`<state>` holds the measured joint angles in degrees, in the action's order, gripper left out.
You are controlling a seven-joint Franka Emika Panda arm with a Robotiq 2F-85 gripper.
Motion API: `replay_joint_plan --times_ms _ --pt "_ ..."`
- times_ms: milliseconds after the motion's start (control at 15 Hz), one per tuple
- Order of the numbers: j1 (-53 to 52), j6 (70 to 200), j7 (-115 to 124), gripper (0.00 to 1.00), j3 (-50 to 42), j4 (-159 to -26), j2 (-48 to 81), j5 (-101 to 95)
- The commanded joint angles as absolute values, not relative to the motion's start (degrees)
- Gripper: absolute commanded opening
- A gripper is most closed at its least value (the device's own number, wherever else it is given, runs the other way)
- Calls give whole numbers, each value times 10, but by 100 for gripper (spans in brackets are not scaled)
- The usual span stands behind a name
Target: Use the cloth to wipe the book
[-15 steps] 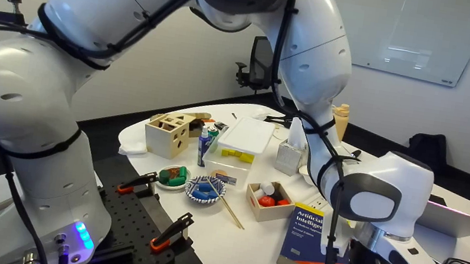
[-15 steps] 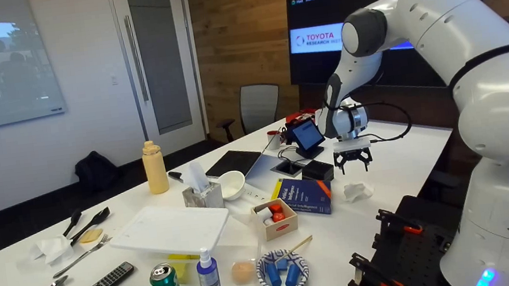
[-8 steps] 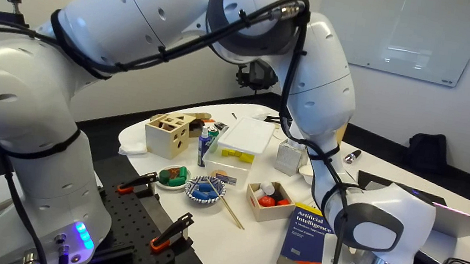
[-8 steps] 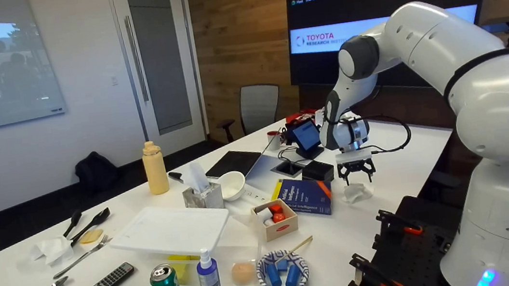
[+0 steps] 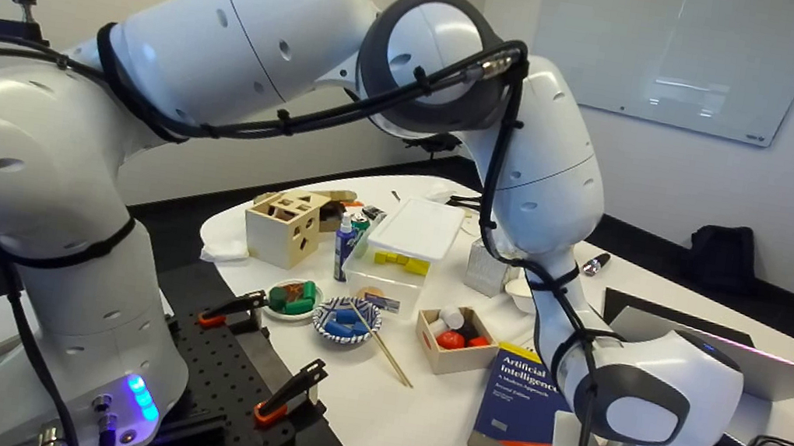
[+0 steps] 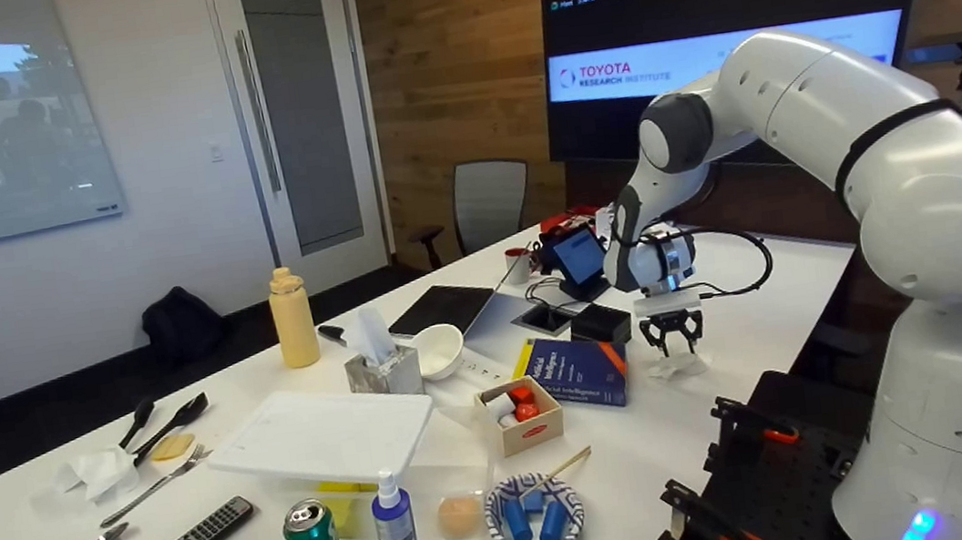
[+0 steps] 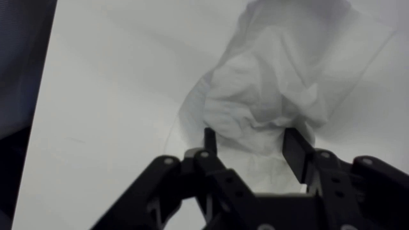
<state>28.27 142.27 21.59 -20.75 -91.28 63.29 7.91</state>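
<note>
Not clenched at the gripper (image 7: 250, 138): parted at the fingers (image 7: 295, 156), with a clear gap between and no pinch to be seen. Directly under the hand, spread on the tabletop (image 7: 105, 127), find the cloth (image 7: 268, 92), white and crumpled, bunched up between the fingertips and thinning out beyond. Cannot tell whether touching either finger. Will probably handle as very light, limp and thin as tissue, so could crease, slip or tear sooner than resist. Take hold low, on the thick bunched folds between the fingers, rather than on a thin outer edge; then squeeze gently, without scraping the tabletop hard. Next out, beside the hand and apart from the cloth in an exterior view, find the book (image 6: 574, 370), lying flat, dark blue and thick. Should prove heavy and stiff, smooth on the cover; needs no grip, only the cloth carried above the raised edge and drawn lightly across. Farther from the hand, past the book, mind the wooden box (image 6: 511, 439) of red and white pieces (image 6: 526, 409); farther still, note the tissue box (image 6: 393, 377).
</note>
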Motion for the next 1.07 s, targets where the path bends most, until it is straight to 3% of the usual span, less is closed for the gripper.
replay_joint_plan --times_ms 0,267,667,1000 --pt "281 1403 217 27 -215 -897 642 89" --pt "285 1403 219 0 -221 -900 650 89" --pt "272 1384 204 0 -227 -939 559 92" --pt "259 1401 174 0 -180 -980 439 110"
